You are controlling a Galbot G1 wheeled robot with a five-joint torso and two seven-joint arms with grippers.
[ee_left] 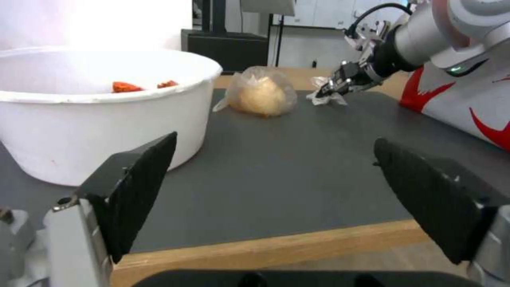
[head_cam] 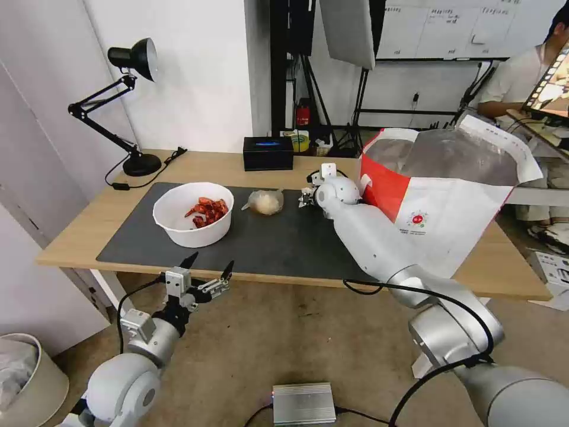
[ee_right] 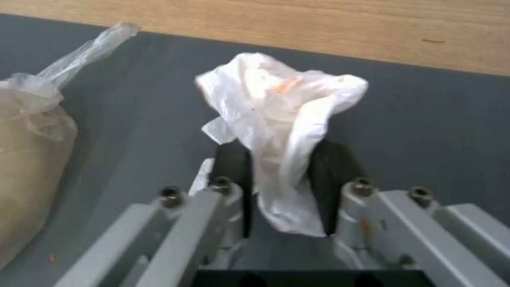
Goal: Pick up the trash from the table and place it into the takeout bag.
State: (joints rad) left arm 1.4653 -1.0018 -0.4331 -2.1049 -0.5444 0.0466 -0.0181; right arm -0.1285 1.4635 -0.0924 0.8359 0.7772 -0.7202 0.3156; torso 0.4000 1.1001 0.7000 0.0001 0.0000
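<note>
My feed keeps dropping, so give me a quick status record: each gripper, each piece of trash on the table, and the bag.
right gripper: shut on crumpled white tissue, on the dark grey mat
left gripper: open, at the table's near edge
white round bowl with red crayfish shells: on mat, untouched
small clear bag with whitish lump: on mat, between bowl and tissue
white-and-red takeout bag: open, on the robot's right

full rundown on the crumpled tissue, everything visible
The tissue is white, thin and crumpled into a loose wad, with faint orange stains near its top. The right hand is shut on its lower part, one black finger on each side, and the free end bunches beyond the fingertips. It sits over the dark grey mat, between the small clear bag and the takeout bag. Whether it rests on the mat is unclear.
</note>
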